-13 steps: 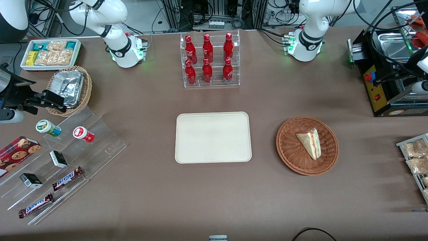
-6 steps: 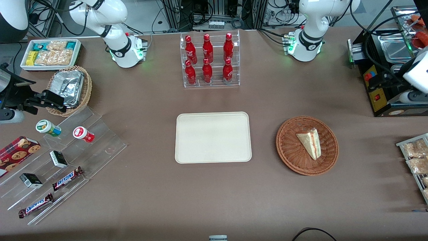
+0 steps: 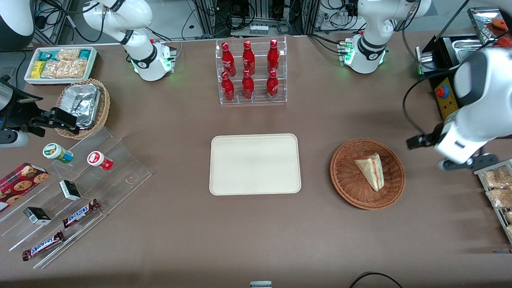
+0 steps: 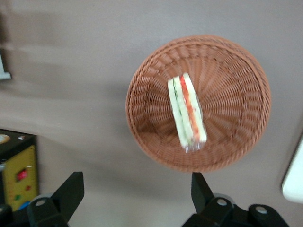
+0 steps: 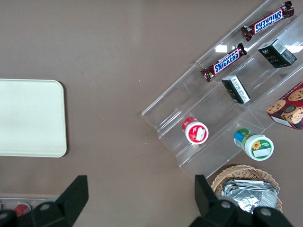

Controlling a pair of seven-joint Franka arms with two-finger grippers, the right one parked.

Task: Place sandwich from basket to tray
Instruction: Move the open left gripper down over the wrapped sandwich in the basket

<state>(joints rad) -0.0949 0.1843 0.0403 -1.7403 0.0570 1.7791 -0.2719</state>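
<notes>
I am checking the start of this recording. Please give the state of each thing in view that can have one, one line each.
Sandwich: lying in the basket, not gripped.
Basket: on the table, holding only the sandwich.
Tray: flat on the table, nothing on it.
Gripper: jaws open, holding nothing, in the air over the table beside the basket.
Red bottles: upright in the clear rack, capped.
</notes>
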